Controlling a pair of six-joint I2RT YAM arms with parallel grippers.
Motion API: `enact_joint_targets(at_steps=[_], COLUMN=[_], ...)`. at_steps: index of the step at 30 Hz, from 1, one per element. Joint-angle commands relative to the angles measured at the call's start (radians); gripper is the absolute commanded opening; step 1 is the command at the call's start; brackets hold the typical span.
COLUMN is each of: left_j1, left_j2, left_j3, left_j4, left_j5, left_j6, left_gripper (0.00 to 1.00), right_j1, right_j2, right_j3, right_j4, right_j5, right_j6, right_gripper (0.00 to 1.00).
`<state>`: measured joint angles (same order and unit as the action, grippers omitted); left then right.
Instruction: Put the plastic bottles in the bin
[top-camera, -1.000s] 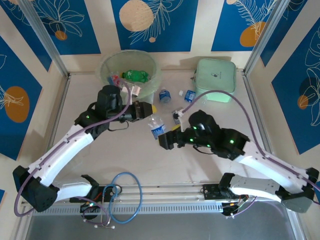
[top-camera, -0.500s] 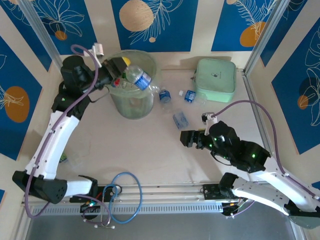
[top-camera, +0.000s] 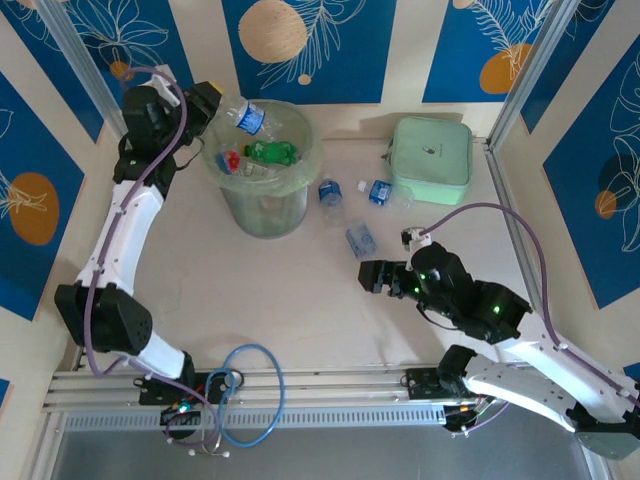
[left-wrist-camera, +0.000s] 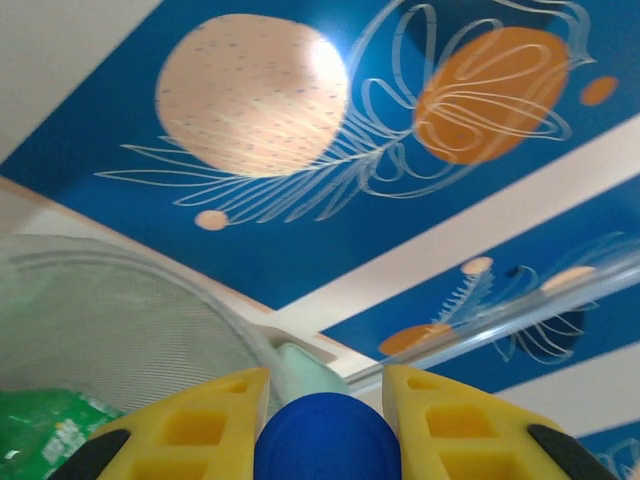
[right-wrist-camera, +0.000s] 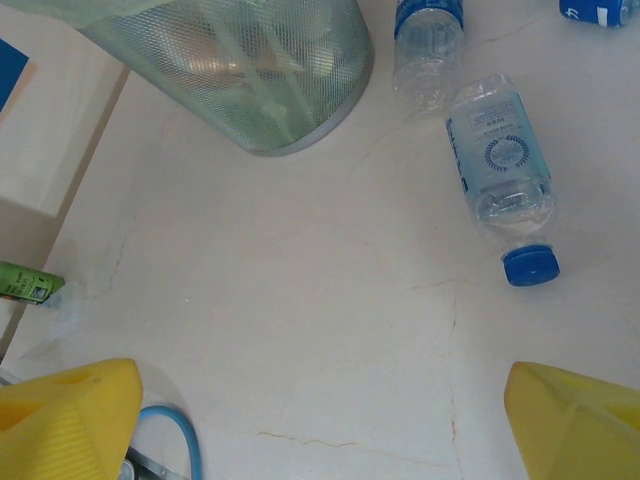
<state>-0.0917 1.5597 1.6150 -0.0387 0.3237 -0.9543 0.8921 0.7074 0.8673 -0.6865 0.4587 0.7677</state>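
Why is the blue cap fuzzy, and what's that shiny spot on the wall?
Left wrist view: the blue cap is very close to the lens, so it blurs; glare whitens the wall's pale circle. Right wrist view: the lying bottle looks sharp.

One clear bottle (top-camera: 245, 115) tilts above the pale green bin (top-camera: 262, 215); three bottles (top-camera: 360, 240) lie right of it.
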Motion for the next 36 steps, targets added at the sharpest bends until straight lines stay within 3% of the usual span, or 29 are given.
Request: enact_joint_targets(at_steps=[1,17,27,30,36], left_j1=[0.007,0.01,0.01,0.01,0.007], left_j2=[0.027,0.102,0.088,0.078,0.015], left_j3=[0.037,0.055,0.092,0.112,0.143], left_j4=[0.008,-0.048,-0.109,-0.13,-0.182], left_j5=[-0.065,-0.086,-0.097,-0.1,-0.109], left_j6=[0.056,0.117,0.139,0.146,0.173], left_gripper=[0.0,0.0,0.55,0.64,0.65], right_j1=[-0.009,-0.022,-0.027,-0.03,-0.052], right_j2=[0.003,0.0,-0.025,-0.029,-0.01], right_j3=[-0.011,-0.033,-0.029,-0.023,-0.004], right_j4=[0.042,0.025,0.0,-0.007,-0.041], right_j5=[-0.027,-0.039,-0.033,-0.034,-0.024], right_j6=[0.016,0.028,0.025,0.022,0.025], right_gripper=[0.94,0.94,0.94,0.94,0.94])
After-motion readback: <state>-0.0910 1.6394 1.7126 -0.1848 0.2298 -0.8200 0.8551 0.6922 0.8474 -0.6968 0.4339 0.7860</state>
